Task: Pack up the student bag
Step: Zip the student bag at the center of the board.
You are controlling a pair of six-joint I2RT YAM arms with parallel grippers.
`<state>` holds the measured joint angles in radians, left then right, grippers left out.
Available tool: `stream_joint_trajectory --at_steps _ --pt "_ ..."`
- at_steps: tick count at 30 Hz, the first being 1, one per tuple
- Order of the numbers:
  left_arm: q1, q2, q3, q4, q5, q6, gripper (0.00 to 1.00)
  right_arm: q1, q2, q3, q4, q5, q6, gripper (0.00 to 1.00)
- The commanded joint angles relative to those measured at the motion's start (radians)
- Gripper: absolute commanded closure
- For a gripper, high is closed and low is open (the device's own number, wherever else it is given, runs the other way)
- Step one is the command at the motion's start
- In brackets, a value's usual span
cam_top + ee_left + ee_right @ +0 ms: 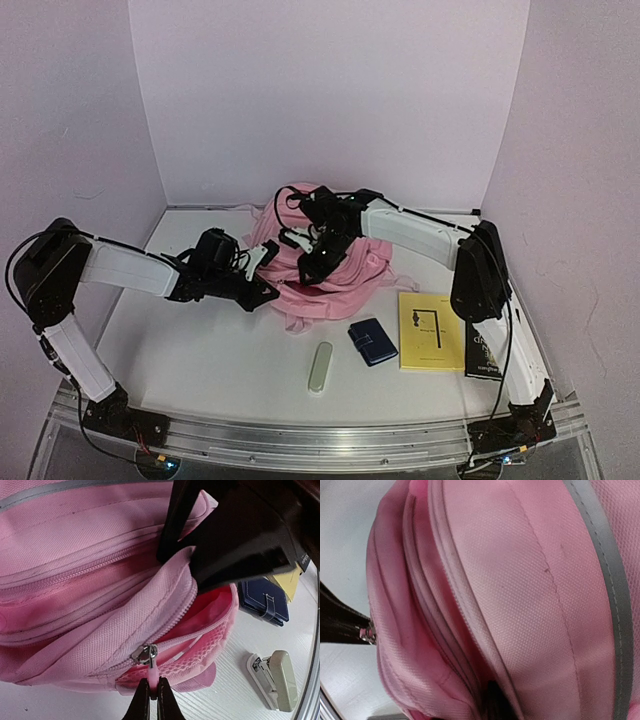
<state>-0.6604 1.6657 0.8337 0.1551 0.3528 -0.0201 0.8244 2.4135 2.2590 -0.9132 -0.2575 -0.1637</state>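
While the left gripper (154, 694) pinches the pink backpack's (75, 580) zipper pull (151, 672), the right gripper is partly open; bare table (220, 695) surrounds the stapler (275, 680).

The bag (345, 275) is pink with a grey stripe (600, 555) and a pink zip tag (151, 672). The wallet (372, 341) is dark blue. One book (431, 331) is yellow, the other book (482, 352) black. The stapler (320, 367) is cream.

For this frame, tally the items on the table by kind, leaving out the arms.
student bag, pink: 1
Books: 2, a yellow book and a black book
navy wallet: 1
stapler: 1
Total: 5
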Motion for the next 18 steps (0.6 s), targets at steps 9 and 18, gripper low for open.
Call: stream_joint_trajectory --at_steps 9,18 --pt "-0.009 -0.091 0.043 -0.133 -0.127 -0.105 1.0 -0.123 -0.276 -0.281 0.078 -0.258 0.039 0.32" --pt "0.027 -0.063 0.114 -0.352 -0.197 -0.104 1.0 -0.176 -0.291 -0.474 0.086 -0.326 0.048 0.32"
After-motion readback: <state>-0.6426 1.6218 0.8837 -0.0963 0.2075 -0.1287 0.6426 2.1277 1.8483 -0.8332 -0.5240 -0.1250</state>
